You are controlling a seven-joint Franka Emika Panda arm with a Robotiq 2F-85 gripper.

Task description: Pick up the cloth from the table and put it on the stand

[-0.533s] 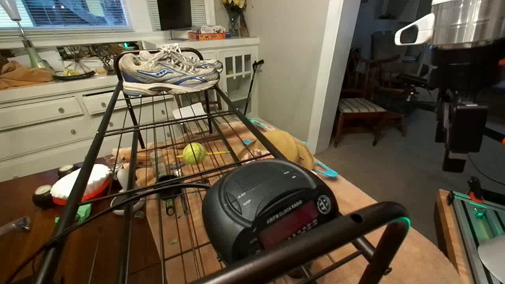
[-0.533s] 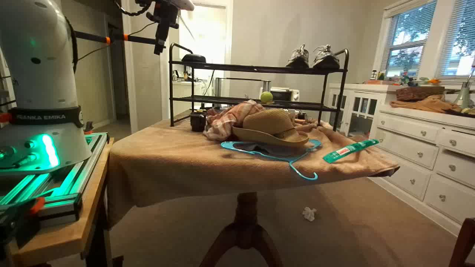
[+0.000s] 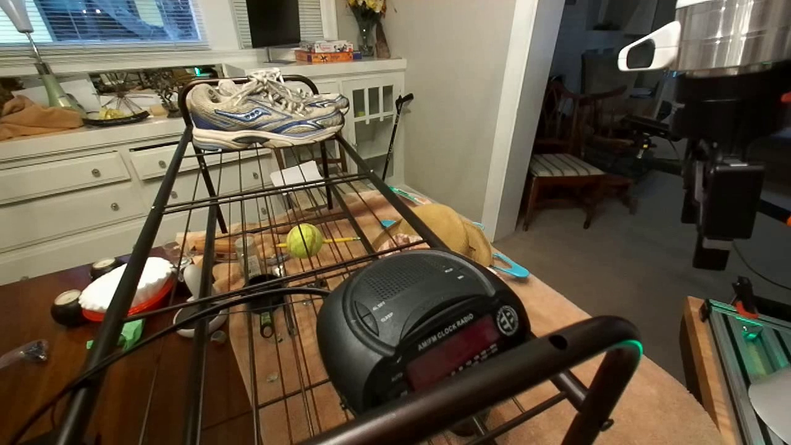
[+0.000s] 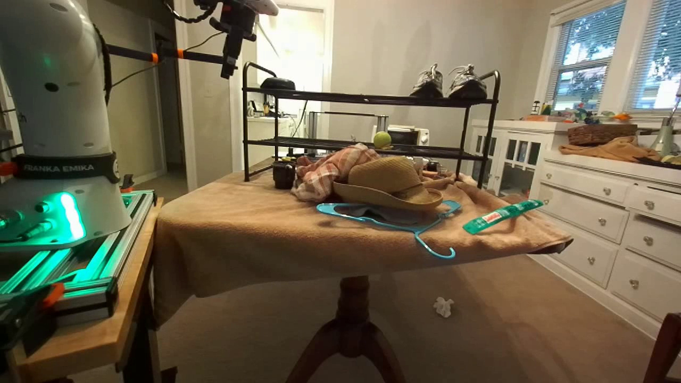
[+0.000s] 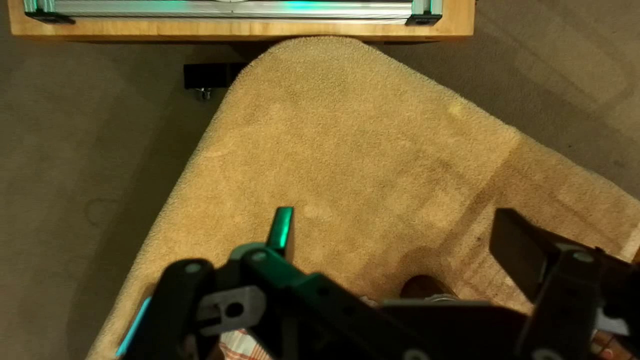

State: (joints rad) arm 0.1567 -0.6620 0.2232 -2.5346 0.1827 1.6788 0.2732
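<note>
The orange-rust and cream plaid cloth (image 4: 327, 173) lies bunched on the tan fabric-draped table (image 4: 239, 213), just beside the black tubular-metal wire rack (image 4: 367, 99); the gripper (image 5: 393, 225), spread apart and empty, hangs beyond one end of the rack; a good grasp would pinch a raised fold clear of the woven straw hat (image 4: 385, 178), then lift above the rack's shelf; near the rack, a round black vessel (image 4: 284, 174) hides its contents; beyond the rack, a clear glass vase (image 3: 366, 40) holds yellow flowers (image 3: 369, 6).

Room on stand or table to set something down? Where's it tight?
Stand, top shelf: bare grid between sneakers and clock radio with its cord. Table: open tan cover between robot's bench and plaid cloth. Tight: beside the stand, where the cloth, straw hat and blue hanger bunch up.
</note>
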